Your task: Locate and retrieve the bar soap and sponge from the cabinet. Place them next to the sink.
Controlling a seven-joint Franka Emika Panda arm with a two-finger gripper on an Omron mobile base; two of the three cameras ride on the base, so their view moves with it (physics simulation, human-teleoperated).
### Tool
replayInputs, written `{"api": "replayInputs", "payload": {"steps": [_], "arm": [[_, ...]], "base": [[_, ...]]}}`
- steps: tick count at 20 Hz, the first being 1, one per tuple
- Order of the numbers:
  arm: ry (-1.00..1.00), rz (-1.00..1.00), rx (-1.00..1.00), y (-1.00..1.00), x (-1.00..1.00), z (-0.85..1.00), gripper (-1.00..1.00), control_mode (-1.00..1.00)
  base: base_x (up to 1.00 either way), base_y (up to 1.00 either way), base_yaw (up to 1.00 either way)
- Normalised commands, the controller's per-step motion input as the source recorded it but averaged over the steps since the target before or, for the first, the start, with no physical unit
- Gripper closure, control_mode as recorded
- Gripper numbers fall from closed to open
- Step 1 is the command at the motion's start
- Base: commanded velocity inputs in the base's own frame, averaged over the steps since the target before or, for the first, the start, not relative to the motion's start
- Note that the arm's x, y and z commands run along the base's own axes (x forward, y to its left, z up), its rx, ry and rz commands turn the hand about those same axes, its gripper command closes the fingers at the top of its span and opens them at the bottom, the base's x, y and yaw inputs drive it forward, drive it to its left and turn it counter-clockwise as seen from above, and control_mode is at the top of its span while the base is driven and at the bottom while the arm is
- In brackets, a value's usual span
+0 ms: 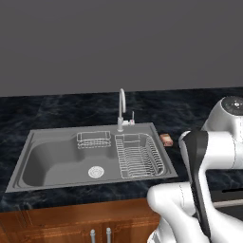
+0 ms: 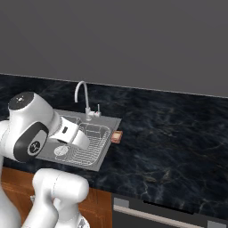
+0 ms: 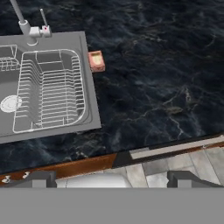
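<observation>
The bar soap (image 1: 166, 139) (image 2: 116, 136) (image 3: 96, 61), a small reddish-pink block, lies flat on the dark counter just right of the sink's right rim. The steel sink (image 1: 90, 129) (image 2: 110, 142) (image 3: 89, 87) has a slim chrome faucet (image 1: 122, 107) (image 2: 81, 93) (image 3: 22, 19) at its back. My gripper (image 3: 113, 179) hovers high over the counter's front edge, right of the sink. It is open with nothing between its widely spread fingertips (image 3: 41, 177), well clear of the soap. The sponge is out of view.
A wire dish rack (image 1: 138, 155) (image 3: 50, 89) fills the sink's right half, and a small basket (image 1: 93, 139) sits at its back. Dark marble counter (image 2: 169, 133) stretches right of the soap. Wooden lower doors (image 1: 71, 223) and a dark appliance front (image 2: 156, 213) lie below.
</observation>
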Motion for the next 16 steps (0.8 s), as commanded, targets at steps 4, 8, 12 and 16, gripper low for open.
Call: {"api": "replayInputs", "payload": {"steps": [4,8,12,16], "arm": [[0.0,0.0,0.0,0.0,0.0,0.0,-1.0,-1.0],[0.0,0.0,0.0,0.0,0.0,0.0,-1.0,1.0],[0.0,0.0,0.0,0.0,0.0,0.0,-1.0,1.0],[0.0,0.0,0.0,0.0,0.0,0.0,-1.0,1.0]], "base": [[0.0,0.0,0.0],[0.0,0.0,-0.01],[0.05,0.01,-0.36],[0.0,-0.02,-0.46]]}}
